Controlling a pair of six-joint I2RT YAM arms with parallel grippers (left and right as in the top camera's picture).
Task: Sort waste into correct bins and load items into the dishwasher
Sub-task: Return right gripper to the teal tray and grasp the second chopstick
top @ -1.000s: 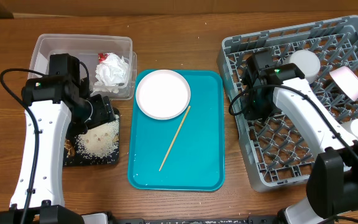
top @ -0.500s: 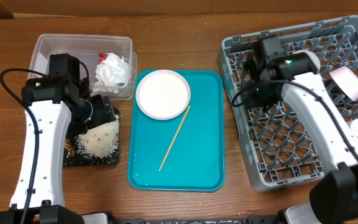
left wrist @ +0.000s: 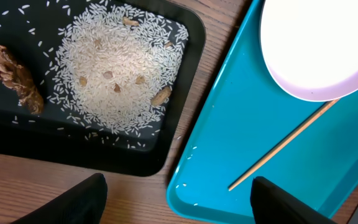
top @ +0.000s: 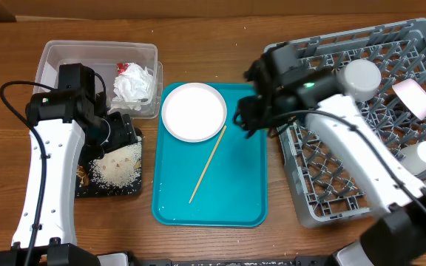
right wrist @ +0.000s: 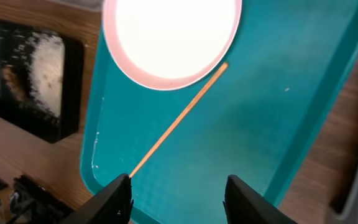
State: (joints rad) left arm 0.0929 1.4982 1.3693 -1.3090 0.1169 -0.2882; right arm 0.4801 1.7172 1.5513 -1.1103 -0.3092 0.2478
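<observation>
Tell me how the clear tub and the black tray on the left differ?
The clear tub is see-through with tall walls; the black tray is opaque and shallow. The clear tub holds a crumpled white napkin with a red scrap, while the black tray holds loose rice and brown bits. Both are rectangular with rounded corners and sit left of the teal tray.

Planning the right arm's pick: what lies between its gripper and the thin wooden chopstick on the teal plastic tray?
Nothing: the right wrist view shows only bare teal plastic tray between the right gripper and the thin wooden chopstick.
</observation>
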